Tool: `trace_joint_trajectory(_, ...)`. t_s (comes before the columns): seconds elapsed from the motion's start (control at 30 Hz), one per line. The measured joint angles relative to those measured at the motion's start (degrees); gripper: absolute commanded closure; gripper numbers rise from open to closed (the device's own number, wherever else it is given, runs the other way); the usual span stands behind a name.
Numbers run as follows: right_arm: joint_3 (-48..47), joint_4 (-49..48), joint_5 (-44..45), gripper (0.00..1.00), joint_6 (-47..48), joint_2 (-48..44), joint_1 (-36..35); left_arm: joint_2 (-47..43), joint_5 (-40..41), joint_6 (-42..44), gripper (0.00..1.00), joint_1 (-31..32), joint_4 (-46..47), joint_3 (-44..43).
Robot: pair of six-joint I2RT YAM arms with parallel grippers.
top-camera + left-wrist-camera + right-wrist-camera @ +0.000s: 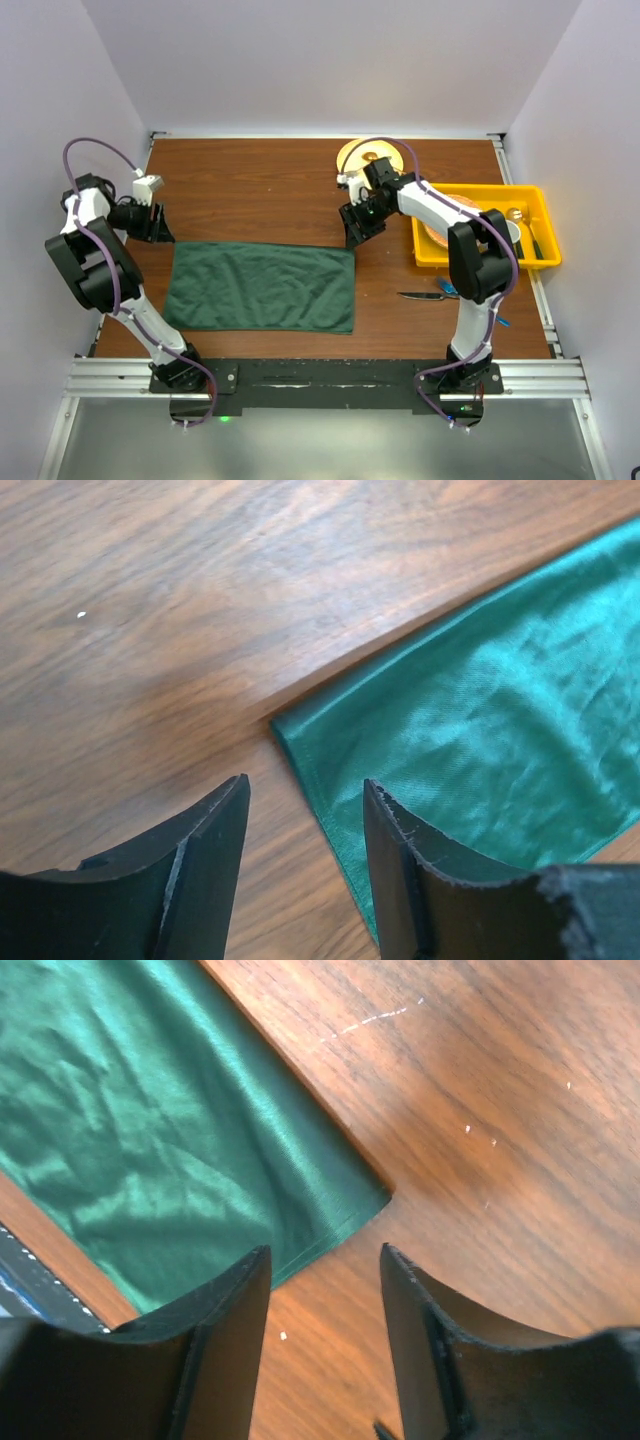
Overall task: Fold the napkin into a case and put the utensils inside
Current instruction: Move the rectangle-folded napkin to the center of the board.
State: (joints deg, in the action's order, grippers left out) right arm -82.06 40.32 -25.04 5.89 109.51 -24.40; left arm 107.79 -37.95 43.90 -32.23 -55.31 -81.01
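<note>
Left tool (305, 790): fingers apart, nothing between them. In the left wrist view the gap sits just short of the napkin's (480, 720) far left corner. The right-hand finger overlaps the cloth's left edge in that view. I cannot tell whether the fingers touch the worktop (150, 600) or the cloth.

Right tool (325, 1255): fingers apart as well, nothing held. In the right wrist view the napkin's far right corner lies just ahead of the gap, in line with the right-hand finger. Whether it is touching I cannot tell here either.

From the top view, I read the two tools as standing at the two far corners of the cloth, one at each end of its far edge.

Napkin: dark green, lying flat as one wide rectangle on the near middle of the worktop, slightly left of centre. The surface is lightly creased. It is not yet a narrow case.

Utensils: the knife (425, 295) lies on bare wood to the right of the napkin, apart from it, with its blade pointing left. The blue fork (446, 288) is just beside the knife and mostly hidden by the right arm.

Further out: a yellow bin (535, 200) sits at the right edge with a plate and metal cutlery inside. A yellow plate (350, 153) sits at the far middle, partly behind the right arm.
</note>
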Motion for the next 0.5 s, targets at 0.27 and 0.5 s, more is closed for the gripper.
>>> trace_joint_trajectory(0.27, -9.6, 3.5, -1.5, 0.42, 10.8, 5.1, -0.3, 0.7, 1.3, 18.0, 0.42, 2.2, -7.3, -2.7)
trace_joint_trajectory(0.5, -16.8, 7.6, -1.7, 0.43, 20.3, 11.0, -1.7, 3.0, 4.5, 32.3, 0.43, 6.6, -11.9, -8.5)
